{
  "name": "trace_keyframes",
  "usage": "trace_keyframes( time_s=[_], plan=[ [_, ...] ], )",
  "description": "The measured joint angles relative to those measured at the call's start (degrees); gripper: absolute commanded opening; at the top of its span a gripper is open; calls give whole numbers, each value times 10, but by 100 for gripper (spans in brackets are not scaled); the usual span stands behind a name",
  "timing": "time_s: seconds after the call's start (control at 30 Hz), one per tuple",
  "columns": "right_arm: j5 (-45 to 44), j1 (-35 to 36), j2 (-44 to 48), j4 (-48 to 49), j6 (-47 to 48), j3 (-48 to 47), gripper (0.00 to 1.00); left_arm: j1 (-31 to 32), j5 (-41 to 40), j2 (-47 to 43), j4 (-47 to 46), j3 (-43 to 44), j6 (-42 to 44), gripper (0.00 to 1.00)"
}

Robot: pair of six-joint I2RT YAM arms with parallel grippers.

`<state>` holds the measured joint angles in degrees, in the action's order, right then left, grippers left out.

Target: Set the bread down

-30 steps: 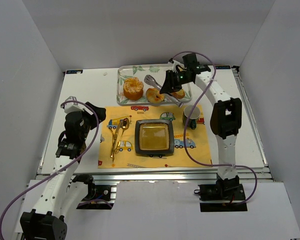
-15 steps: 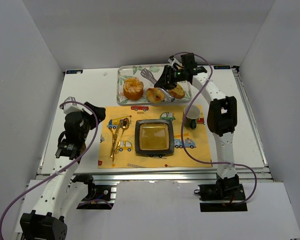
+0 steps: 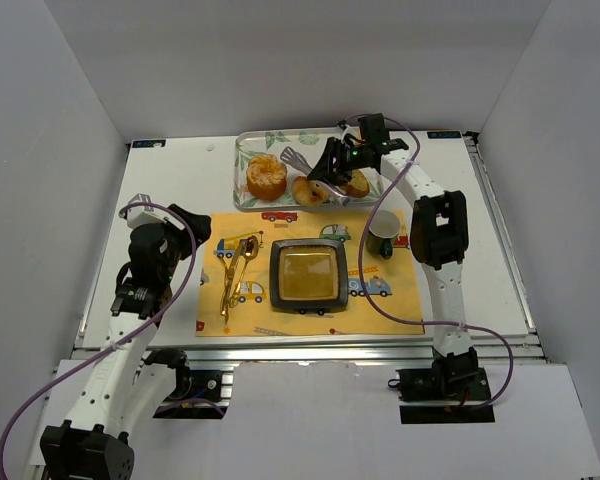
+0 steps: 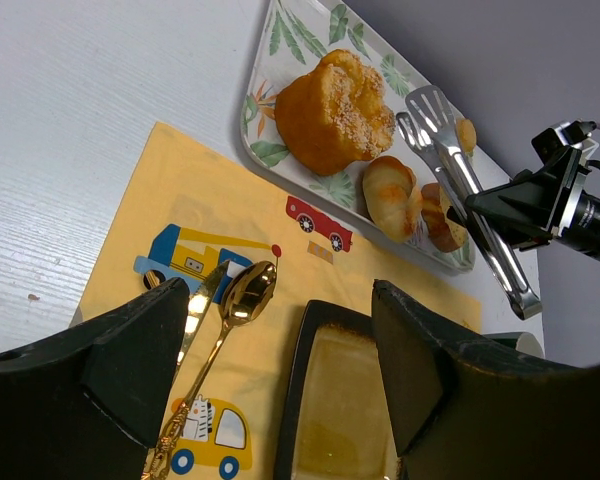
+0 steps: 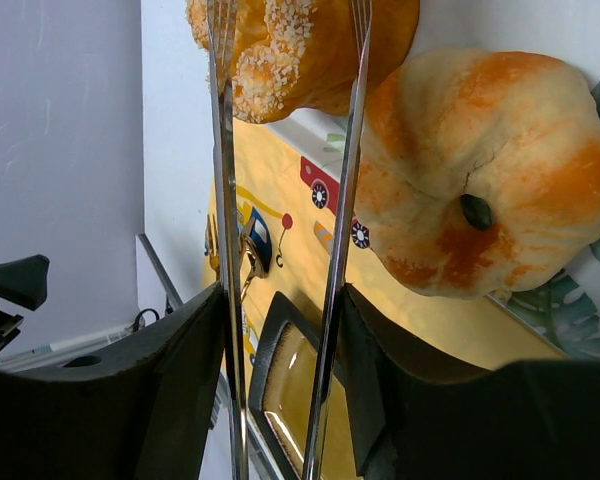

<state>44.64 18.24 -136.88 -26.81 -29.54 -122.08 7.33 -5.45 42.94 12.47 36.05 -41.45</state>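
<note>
The bread (image 3: 266, 176), a lumpy golden bun with a sugary top, sits at the left end of the leaf-print tray (image 3: 242, 147). It also shows in the left wrist view (image 4: 335, 112) and the right wrist view (image 5: 300, 45). My right gripper (image 3: 338, 166) is shut on metal tongs (image 3: 298, 158) over the tray. The tong arms (image 5: 223, 200) stand apart, and their tips reach the bread's right side. My left gripper (image 3: 188, 226) is open and empty, hovering over the left edge of the yellow placemat (image 3: 395, 295).
A glazed ring pastry (image 3: 309, 190) and a small brown slice (image 3: 357, 185) lie on the tray beside the tongs. A dark square plate (image 3: 305, 275) sits mid-placemat, with a gold spoon and knife (image 3: 235, 272) on its left and a cup (image 3: 383, 232) on its right.
My right gripper has lowered the tongs a little and turned them over the tray. The left arm and the pastries have not moved.
</note>
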Motion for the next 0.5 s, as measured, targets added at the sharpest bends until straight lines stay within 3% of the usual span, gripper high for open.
trace_keyframes(
  time_s=[0.5],
  plan=[
    [-8, 5, 0, 0, 0, 0, 54, 0, -2, 0, 0, 0, 0, 83]
  ],
)
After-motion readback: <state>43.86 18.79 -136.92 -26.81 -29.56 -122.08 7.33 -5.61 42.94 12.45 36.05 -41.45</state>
